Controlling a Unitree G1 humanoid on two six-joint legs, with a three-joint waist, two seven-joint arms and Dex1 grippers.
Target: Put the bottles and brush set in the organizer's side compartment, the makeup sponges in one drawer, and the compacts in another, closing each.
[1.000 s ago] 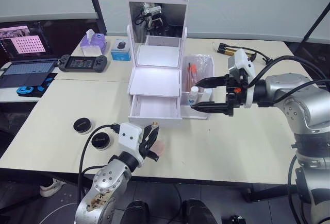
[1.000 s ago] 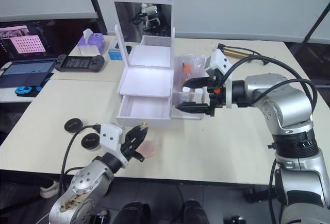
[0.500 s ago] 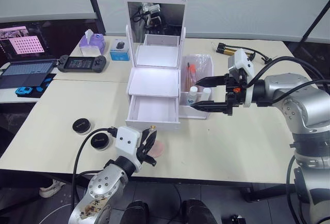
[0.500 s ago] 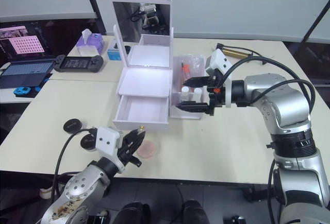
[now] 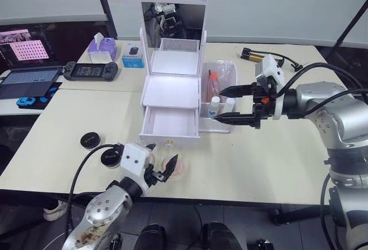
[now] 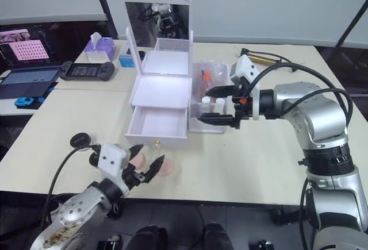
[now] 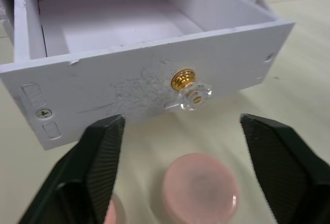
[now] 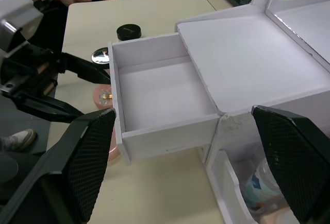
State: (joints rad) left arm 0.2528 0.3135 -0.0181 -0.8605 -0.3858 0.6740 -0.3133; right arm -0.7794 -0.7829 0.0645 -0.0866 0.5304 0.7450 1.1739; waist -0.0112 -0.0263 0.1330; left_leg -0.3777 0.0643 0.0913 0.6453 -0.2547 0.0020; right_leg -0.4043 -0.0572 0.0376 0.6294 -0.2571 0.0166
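Here the left gripper (image 5: 163,171) hovers spread over two sponges (image 7: 200,187), seemingly untouched, before the open drawer (image 5: 170,122); the right gripper (image 5: 223,106) is spread too.

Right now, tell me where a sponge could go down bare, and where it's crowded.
The open drawer is bare inside. Bare tabletop also lies in front of the right gripper. It is crowded just before the drawer front: the sponges, the open left gripper and two black jars. The side compartment is full.

Office or lab, pale desks (image 5: 276,158), laptop (image 5: 29,77) (screen lit), grey walls
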